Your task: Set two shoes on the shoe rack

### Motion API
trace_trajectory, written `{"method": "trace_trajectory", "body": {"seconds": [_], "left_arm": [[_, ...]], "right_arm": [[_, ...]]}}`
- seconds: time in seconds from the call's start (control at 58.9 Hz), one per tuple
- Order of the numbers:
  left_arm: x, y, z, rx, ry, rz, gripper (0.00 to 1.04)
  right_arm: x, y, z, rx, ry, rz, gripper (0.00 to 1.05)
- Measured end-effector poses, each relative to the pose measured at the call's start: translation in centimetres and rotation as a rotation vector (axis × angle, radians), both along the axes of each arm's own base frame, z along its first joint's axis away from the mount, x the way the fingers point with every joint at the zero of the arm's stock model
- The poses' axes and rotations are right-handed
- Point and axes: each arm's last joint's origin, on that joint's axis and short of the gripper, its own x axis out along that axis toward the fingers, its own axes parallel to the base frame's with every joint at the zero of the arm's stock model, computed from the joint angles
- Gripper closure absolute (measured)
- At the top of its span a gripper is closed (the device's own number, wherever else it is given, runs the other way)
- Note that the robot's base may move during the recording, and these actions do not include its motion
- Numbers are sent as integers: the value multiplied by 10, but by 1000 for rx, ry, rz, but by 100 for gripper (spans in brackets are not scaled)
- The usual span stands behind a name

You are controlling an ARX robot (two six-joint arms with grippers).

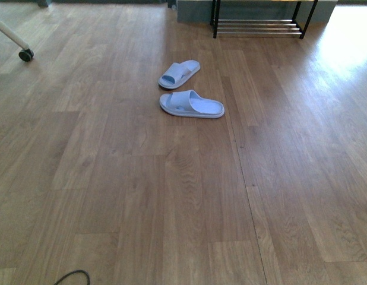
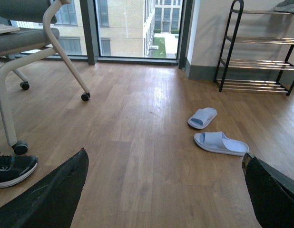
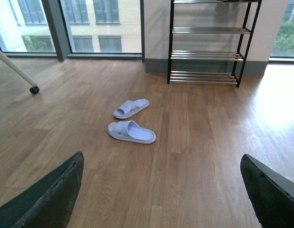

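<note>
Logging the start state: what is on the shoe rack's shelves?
On the shoe rack, the three lower shelves show only bare chrome bars. On the top shelf a grey object sits at the picture's edge, mostly cropped; its kind cannot be told.

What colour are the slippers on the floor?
Light blue; the slippers show best in the right wrist view.

You have a wood-plank floor (image 1: 171,196) running through every view. In the left wrist view, a grey-seated chair (image 2: 28,40) stands on white legs with black casters (image 2: 84,97). A black shoe (image 2: 11,168) with a white sole lies just beside the nearest caster. Tall windows (image 2: 132,28) behind show a brick building. A dark cable (image 1: 73,276) curls at the front view's near edge.
</note>
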Motion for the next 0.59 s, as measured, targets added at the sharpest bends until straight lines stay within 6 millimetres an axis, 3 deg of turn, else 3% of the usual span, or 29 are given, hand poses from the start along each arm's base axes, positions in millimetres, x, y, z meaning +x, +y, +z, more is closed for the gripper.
{"method": "trace_trajectory", "body": {"seconds": [0.594], "left_arm": [[0,0,0,0,0,0,9]], "right_arm": [[0,0,0,0,0,2,9]]}}
